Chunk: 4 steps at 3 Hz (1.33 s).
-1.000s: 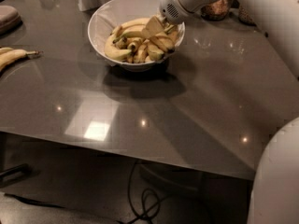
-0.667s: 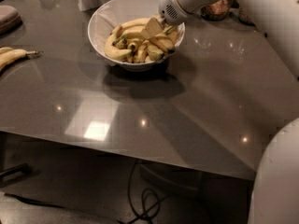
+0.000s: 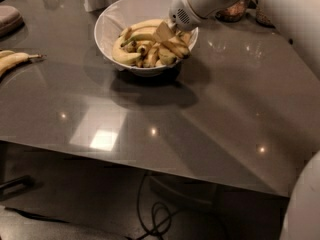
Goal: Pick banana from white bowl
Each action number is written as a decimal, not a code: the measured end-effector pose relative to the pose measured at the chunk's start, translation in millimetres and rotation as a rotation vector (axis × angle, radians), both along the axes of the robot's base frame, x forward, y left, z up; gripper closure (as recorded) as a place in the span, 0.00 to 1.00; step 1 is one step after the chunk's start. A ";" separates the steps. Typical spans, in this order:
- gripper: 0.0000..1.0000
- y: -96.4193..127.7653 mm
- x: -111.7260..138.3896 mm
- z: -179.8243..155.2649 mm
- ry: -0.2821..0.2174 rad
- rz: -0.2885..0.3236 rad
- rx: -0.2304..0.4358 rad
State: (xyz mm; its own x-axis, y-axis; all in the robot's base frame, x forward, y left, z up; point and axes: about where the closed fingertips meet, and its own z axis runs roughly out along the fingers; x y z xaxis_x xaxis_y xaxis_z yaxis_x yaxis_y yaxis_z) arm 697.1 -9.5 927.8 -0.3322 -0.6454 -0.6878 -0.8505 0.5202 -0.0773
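Hand [image 3: 166, 35] was down in the white bowl [image 3: 107, 21], against the long banana [image 3: 142, 25]. Clamped or not, I couldn't tell. Grasping step, I'd say; next needed a lift.

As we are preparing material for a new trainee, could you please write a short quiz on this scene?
1. True or false: the gripper is at the bananas in the bowl.
2. Where does the loose banana lie? A) by the table's left edge B) on the floor C) at the table's front right corner
3. Fill in: the bowl is ____ in colour.
Key: 1 true; 2 A; 3 white.
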 end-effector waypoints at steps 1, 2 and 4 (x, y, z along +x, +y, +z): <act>1.00 1.9 0.8 1.0 0.000 -0.001 0.000; 1.00 -0.2 -0.4 3.7 -0.006 -0.012 -0.010; 1.00 -16.5 -32.7 68.5 -0.064 -0.036 -0.079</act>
State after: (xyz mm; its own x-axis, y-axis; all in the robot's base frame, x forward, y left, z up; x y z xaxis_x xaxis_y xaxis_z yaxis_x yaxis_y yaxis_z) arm 664.3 -26.0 996.3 -0.3133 -0.6866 -0.6561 -0.8231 0.5409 -0.1729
